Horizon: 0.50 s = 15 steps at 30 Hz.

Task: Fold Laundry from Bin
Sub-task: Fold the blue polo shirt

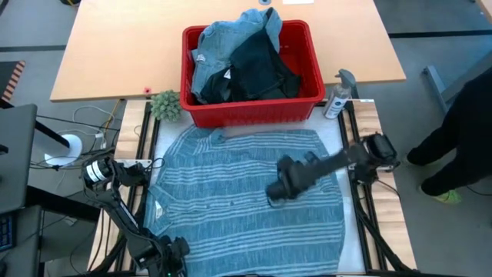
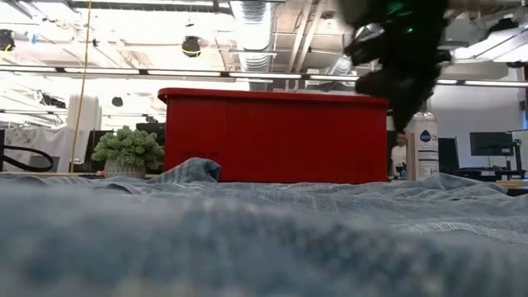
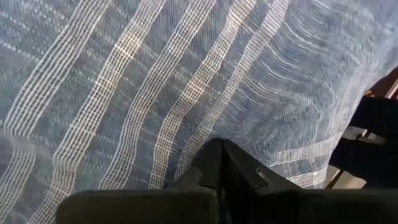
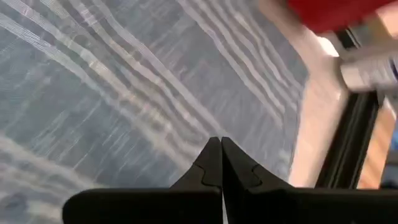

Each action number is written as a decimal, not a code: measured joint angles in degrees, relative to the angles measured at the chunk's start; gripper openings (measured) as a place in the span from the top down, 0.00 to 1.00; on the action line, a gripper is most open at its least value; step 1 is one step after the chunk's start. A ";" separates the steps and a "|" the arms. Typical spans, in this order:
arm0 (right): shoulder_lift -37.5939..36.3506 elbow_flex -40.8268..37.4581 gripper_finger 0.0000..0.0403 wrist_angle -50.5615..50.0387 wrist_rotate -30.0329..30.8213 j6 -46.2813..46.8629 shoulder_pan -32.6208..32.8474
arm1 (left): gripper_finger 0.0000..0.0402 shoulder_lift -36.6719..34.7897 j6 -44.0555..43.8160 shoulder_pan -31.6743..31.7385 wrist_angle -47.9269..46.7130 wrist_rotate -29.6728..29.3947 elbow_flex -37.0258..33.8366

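Striped shirt (image 1: 238, 192) spread flat on tabletop (image 1: 100, 61) before red bin (image 1: 254, 111) holding remaining laundry (image 1: 238, 58); right gripper (image 1: 275, 192) above shirt, left gripper (image 1: 165, 258) at its near edge, both fingers closed, empty.

Before the bright red bin (image 1: 251, 108) lies a blue-grey shirt (image 1: 246, 192) with thin white stripes, while inside the bin sit light blue denim (image 1: 227, 42) and a dark navy garment (image 1: 261, 69), and beside it a green plant (image 1: 164, 104).
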 joint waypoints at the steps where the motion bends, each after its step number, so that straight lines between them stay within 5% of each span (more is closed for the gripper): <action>1: 0.00 0.04 0.95 1.81 -1.16 -5.01 -2.83 | 1.00 0.02 0.00 0.00 0.02 -0.16 0.00; 6: -0.21 -3.23 0.96 12.31 -5.65 -18.88 -14.14 | 1.00 0.02 -1.00 0.00 0.14 -0.34 0.00; 15: -0.33 -13.10 0.96 19.80 -9.07 -25.86 -25.70 | 1.00 0.04 -1.26 -0.04 0.14 -0.66 -0.04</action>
